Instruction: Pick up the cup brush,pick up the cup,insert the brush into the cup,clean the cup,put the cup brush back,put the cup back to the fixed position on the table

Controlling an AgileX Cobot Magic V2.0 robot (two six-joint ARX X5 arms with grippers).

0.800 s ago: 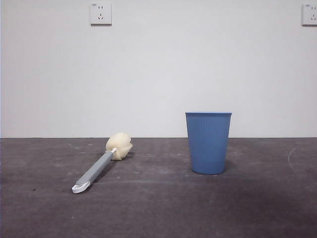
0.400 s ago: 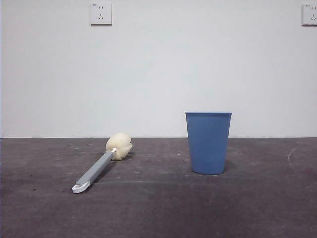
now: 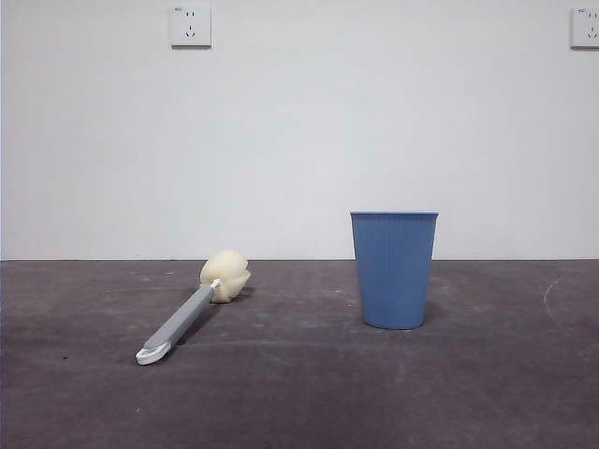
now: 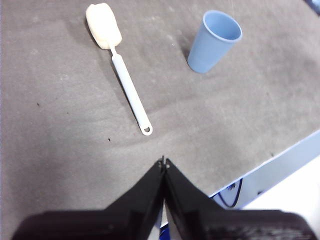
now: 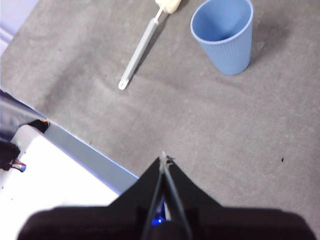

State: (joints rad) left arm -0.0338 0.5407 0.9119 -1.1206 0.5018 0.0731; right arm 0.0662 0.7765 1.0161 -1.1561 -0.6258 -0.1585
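A dark grey matte table fronts a white wall. On it lies the grey-handled cup brush with its cream sponge head, well apart from the upright sky-blue ribbed plastic cup. The left gripper and the right gripper hover near the table's edge, jaws closed, holding nothing.

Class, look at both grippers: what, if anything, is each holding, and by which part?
Nothing is held. The left gripper and right gripper are shut on nothing; the cup brush and cup rest apart on the table.
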